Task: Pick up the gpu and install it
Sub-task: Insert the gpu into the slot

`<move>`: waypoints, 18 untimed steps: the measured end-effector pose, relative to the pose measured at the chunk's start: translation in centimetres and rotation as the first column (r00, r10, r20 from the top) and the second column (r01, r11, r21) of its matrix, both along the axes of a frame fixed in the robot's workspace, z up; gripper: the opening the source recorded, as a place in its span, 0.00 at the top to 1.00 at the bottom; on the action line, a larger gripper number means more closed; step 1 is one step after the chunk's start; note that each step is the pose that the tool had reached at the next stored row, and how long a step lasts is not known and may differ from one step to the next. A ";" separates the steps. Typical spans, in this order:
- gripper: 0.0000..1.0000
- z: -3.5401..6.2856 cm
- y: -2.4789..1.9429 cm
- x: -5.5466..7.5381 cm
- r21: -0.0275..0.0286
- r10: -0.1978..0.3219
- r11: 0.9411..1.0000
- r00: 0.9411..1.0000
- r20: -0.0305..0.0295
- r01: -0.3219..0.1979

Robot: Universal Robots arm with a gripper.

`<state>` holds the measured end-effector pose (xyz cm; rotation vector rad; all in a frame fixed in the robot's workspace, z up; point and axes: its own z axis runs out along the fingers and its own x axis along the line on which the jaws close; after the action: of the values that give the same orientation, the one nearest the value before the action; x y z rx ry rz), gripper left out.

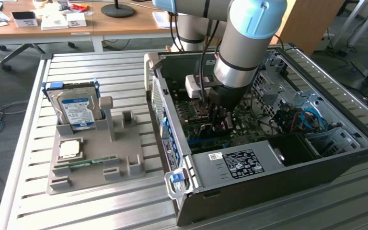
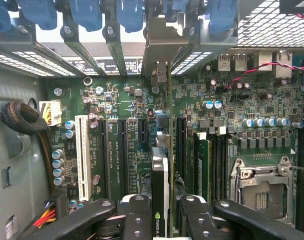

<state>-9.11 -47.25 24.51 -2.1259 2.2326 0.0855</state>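
Observation:
The gpu (image 2: 160, 170) stands on edge over the green motherboard (image 2: 117, 95), seen along its thin top edge with a black cooler side. Its silver bracket (image 2: 161, 50) reaches the rear slot openings of the case. My gripper (image 2: 164, 212) is shut on the gpu, one black finger (image 2: 137, 217) on each side of the card. In the exterior view my gripper (image 1: 220, 120) is low inside the open computer case (image 1: 267, 165), just above the board; whether the card sits fully in its slot, I cannot tell.
A white expansion slot (image 2: 83, 155) and black slots lie beside the card; memory sticks (image 2: 201, 165) and the CPU socket (image 2: 264, 187) flank its other side. A cable bundle (image 2: 22, 117) hangs by the case wall. Outside, a grey holder (image 1: 94, 160) carries a hard drive (image 1: 76, 109).

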 end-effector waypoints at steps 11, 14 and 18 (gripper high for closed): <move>0.73 0.00 0.00 0.0 0.000 -0.015 1.000 1.000 0.000 0.015; 0.73 0.00 0.00 0.0 0.000 -0.017 1.000 1.000 0.000 0.017; 0.73 0.00 0.00 0.0 0.000 -0.019 1.000 1.000 0.000 0.019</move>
<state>-9.11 -47.25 24.51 -2.1039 2.2526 0.0846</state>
